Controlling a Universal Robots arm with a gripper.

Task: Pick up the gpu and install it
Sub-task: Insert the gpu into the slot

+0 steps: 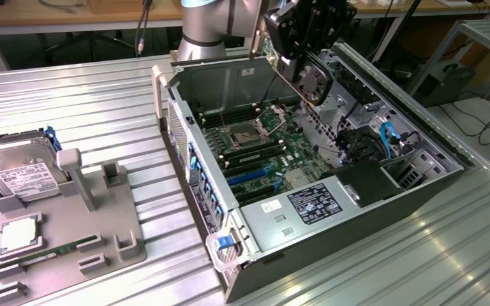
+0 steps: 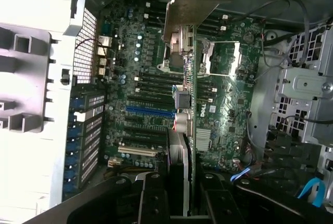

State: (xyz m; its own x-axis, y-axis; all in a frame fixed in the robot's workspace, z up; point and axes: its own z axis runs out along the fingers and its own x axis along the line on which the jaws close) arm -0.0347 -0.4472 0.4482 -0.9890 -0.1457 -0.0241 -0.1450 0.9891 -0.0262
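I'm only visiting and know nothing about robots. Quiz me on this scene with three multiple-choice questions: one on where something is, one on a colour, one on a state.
1. Where is the gpu?
A) Lying on the floor
B) Held in the air over the open computer case
C) Seated in a slot

2. What colour is the cable inside the case, toward the exterior view's right?
A) Blue
B) Red
C) Yellow

3. How is the gripper?
A) Open and empty
B) Shut on the gpu
C) Shut on a screwdriver

Answers:
1: B, since the card hangs clear above the motherboard.
2: A, since the cable shows bright blue against the dark interior.
3: B, since the wrist view shows the gripper clamped on either side of the card's edge.
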